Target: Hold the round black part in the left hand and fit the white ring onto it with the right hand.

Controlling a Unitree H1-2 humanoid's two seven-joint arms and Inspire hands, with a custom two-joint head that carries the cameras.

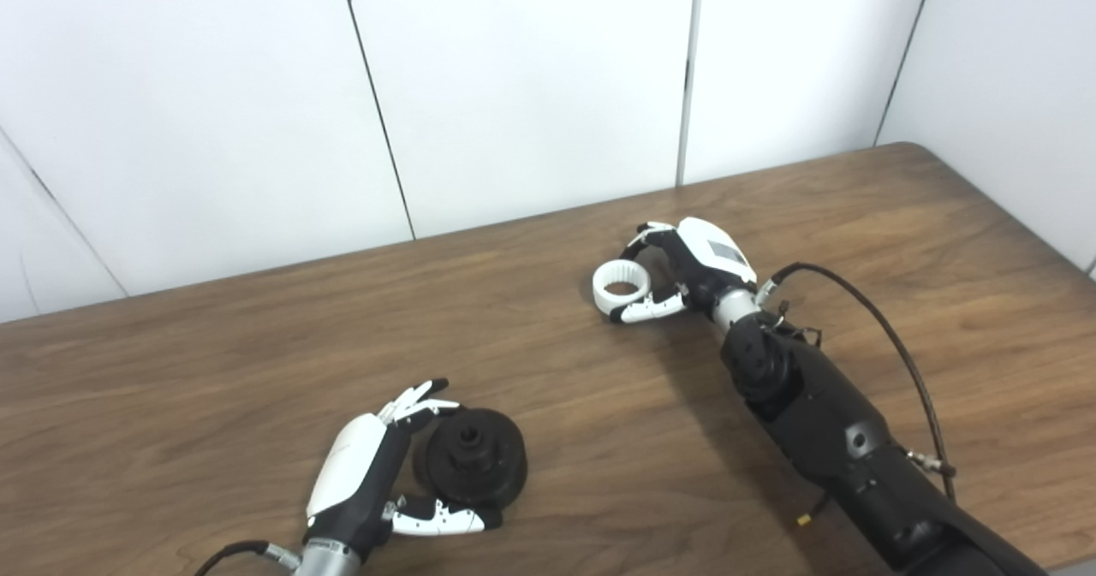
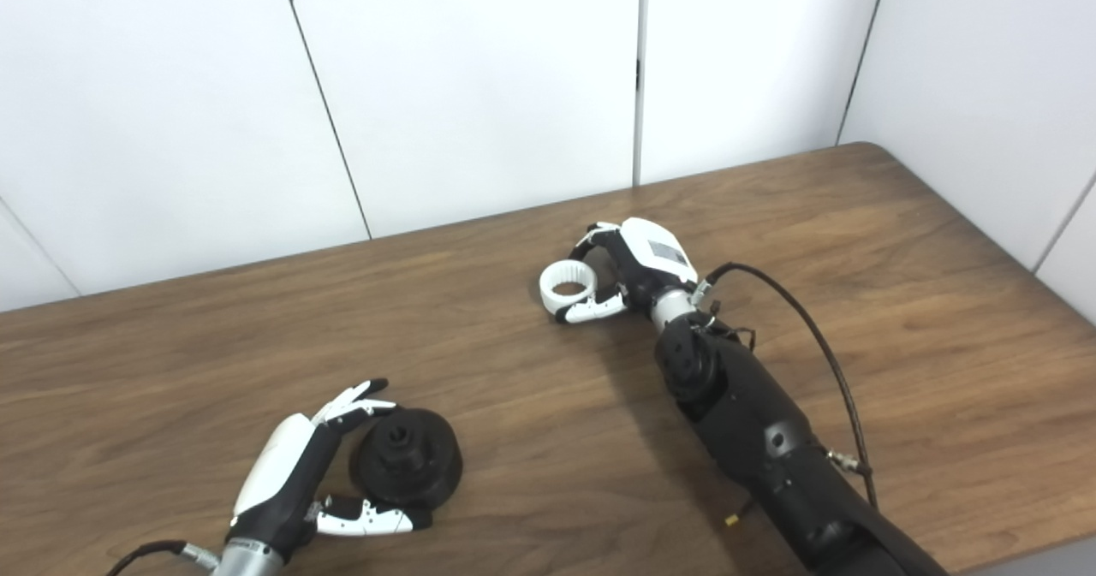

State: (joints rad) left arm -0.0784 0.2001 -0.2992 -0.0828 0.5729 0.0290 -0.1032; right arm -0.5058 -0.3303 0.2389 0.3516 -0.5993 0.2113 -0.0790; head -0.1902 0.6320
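Two parts lie well apart on the tabletop (image 1: pixel 214 371), each with its own hand beside it. The black part (image 1: pixel 471 459) sits near the front edge, hub hole facing up. The left hand (image 1: pixel 364 473) cups it from the left, fingers spread around its rim and thumb along its near side; I cannot tell whether it grips yet. The white ring (image 1: pixel 621 286) lies flat farther back and to the right, its opening upward. The right hand (image 1: pixel 685 272) brackets it from the right, fingers closed on either side, gripping it. The ring must travel leftward and toward the robot to reach the black part, both axes standing vertical.
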